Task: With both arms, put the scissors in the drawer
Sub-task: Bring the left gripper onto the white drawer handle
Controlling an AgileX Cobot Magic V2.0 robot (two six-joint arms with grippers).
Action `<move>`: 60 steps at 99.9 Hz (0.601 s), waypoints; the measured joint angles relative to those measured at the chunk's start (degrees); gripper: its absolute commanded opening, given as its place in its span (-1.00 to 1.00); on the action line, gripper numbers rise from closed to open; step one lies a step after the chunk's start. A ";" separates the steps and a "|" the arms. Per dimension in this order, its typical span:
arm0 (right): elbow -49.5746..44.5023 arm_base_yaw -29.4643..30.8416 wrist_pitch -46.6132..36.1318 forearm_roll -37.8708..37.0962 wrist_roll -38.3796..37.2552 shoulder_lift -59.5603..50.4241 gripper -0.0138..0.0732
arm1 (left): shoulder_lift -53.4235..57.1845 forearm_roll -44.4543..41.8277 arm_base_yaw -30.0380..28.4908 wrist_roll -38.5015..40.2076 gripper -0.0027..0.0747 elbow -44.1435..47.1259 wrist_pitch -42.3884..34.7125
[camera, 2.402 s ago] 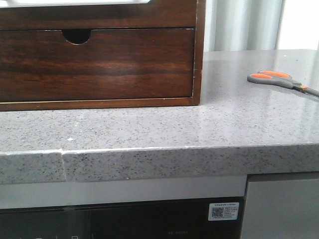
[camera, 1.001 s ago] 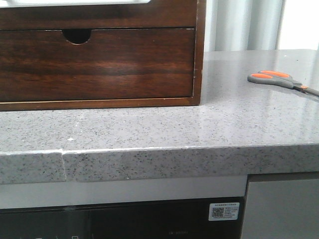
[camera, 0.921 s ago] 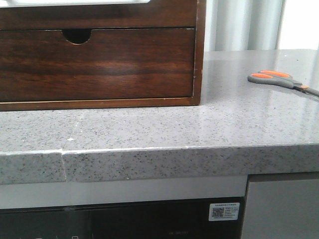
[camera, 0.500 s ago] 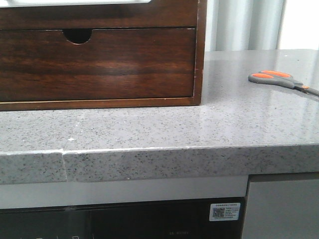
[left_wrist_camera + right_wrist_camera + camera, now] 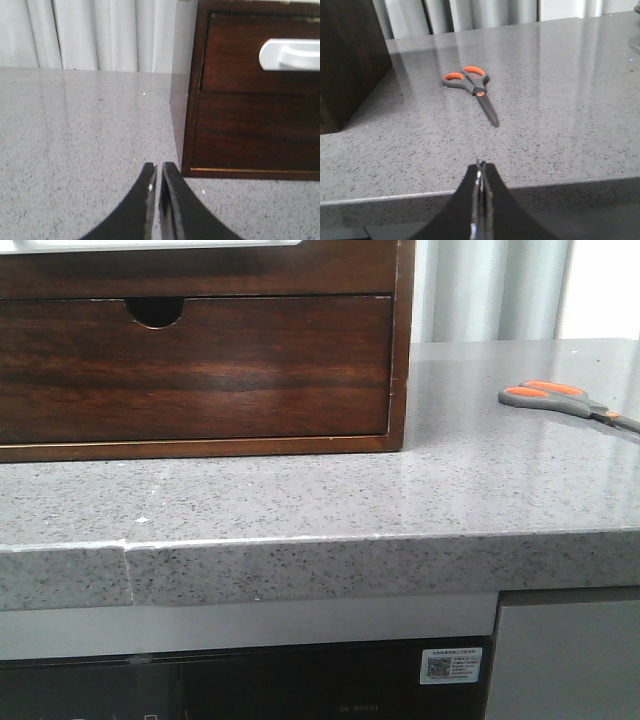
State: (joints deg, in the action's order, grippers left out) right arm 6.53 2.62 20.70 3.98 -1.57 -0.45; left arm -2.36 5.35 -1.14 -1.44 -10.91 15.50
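Grippers first: right gripper (image 5: 479,172) clenched on nothing at worktop (image 5: 300,500) edge; left gripper (image 5: 157,172) likewise pinched, empty, just beside wooden case (image 5: 192,100). Farther back, scissors (image 5: 471,86) flat on worktop, blades closed, well apart from shut drawer (image 5: 195,365).

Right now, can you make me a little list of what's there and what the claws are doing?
scissors: grey-handled scissors with orange loops lying flat on the speckled grey stone counter, untouched
drawer: dark brown glossy wooden drawer front, closed
left claw: shut, empty, near the wooden case
right claw: shut, empty, short of the scissors
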 measured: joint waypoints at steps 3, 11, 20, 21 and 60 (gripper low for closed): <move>0.73 -0.12 1.07 0.00 0.00 0.40 -0.81 | -0.81 0.00 0.00 0.00 -0.98 -0.77 0.00; 3.12 -0.23 3.01 0.00 0.00 2.85 -0.81 | -3.09 0.00 0.00 0.00 -0.98 -2.73 0.00; 5.29 -0.23 3.98 0.09 0.00 6.94 -0.81 | -5.65 0.00 0.00 0.00 -0.98 -3.80 -0.84; 5.59 -0.23 4.12 0.24 0.00 7.58 -0.81 | -6.00 -0.04 0.00 0.00 -0.98 -3.80 -1.19; 7.10 -0.23 4.13 0.48 0.00 16.02 -0.81 | -10.98 -1.54 0.00 0.00 0.12 -4.02 -10.79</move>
State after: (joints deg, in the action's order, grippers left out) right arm 13.63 2.39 24.82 4.47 -1.57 15.58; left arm -13.34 3.81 -1.14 -1.44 -14.93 4.72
